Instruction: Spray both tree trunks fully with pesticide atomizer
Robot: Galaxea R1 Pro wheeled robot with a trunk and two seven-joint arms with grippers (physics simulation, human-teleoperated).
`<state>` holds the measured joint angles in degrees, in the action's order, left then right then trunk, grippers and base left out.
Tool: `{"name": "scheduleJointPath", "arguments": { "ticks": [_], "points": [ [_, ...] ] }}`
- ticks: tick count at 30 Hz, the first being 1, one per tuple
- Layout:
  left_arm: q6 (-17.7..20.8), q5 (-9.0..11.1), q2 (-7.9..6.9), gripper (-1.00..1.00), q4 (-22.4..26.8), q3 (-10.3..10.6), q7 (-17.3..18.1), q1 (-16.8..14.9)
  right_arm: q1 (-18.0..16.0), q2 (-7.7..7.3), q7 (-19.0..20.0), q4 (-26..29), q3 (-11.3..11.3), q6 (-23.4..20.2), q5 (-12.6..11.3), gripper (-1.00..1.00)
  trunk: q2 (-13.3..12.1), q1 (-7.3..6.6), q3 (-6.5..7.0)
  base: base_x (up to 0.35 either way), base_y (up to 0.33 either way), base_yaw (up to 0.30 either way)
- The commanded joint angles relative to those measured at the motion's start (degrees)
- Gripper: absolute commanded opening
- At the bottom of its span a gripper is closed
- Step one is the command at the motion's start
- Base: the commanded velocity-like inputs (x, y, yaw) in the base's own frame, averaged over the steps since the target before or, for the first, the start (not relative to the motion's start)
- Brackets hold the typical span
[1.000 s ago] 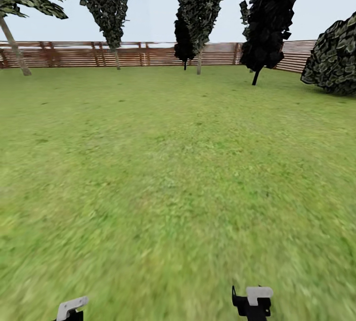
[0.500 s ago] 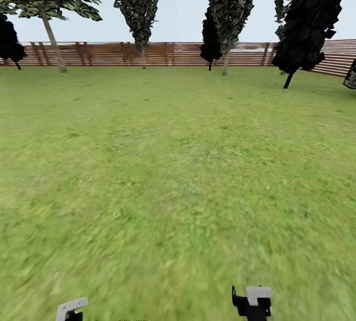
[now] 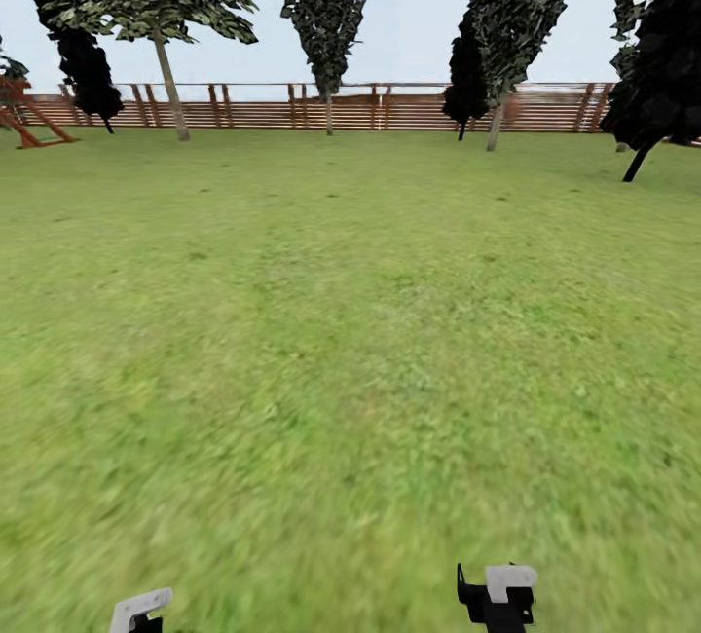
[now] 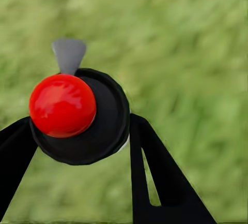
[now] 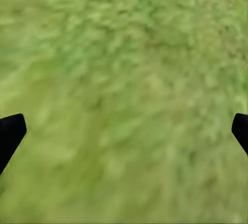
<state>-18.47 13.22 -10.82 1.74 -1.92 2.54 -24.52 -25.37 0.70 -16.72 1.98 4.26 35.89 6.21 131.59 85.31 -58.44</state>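
In the left wrist view, the pesticide atomizer (image 4: 101,131) is a round black body with a red ball on top and a grey nozzle tip. My left gripper (image 4: 77,133) is shut on it, a black finger on each side. My right gripper (image 5: 124,128) is open over bare grass, its fingers far apart. In the head view both grippers sit at the lower edge, left gripper (image 3: 141,608) and right gripper (image 3: 498,594). Far off by the fence stands a tree with a pale straight trunk (image 3: 169,86). Two more slim pale trunks (image 3: 495,128) stand along the fence.
The garden lawn (image 3: 350,321) stretches ahead to the reddish-brown slat fence (image 3: 389,109). Black conifers (image 3: 662,68) stand at the right and far left. A red-brown wooden frame (image 3: 24,117) stands at the far left edge.
The whole head view has swung to the left, so the trees and fence slid rightward in the picture. The wooden frame came into view and the right-hand bush left it. The grippers hold their places.
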Motion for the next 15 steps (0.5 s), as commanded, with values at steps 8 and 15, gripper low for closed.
{"name": "scheduleJointPath", "arguments": {
  "ticks": [8, 15],
  "points": [
    [-0.2, 0.3, 0.01, -1.00, -0.1, -0.2, 0.3, 0.0, 0.0, 0.00, -0.6, 0.0, 0.4, 0.0, 0.4, 1.00, 0.0, -0.01, -0.05, 0.000, 0.000, 0.282],
    [-0.2, 0.3, 0.00, -1.00, -0.1, -0.2, 0.3, 0.0, 0.0, 0.00, -0.6, 0.0, 0.4, 0.0, 0.4, 1.00, 0.0, -0.01, -0.18, 0.000, 0.000, 0.282]
  ]
}}
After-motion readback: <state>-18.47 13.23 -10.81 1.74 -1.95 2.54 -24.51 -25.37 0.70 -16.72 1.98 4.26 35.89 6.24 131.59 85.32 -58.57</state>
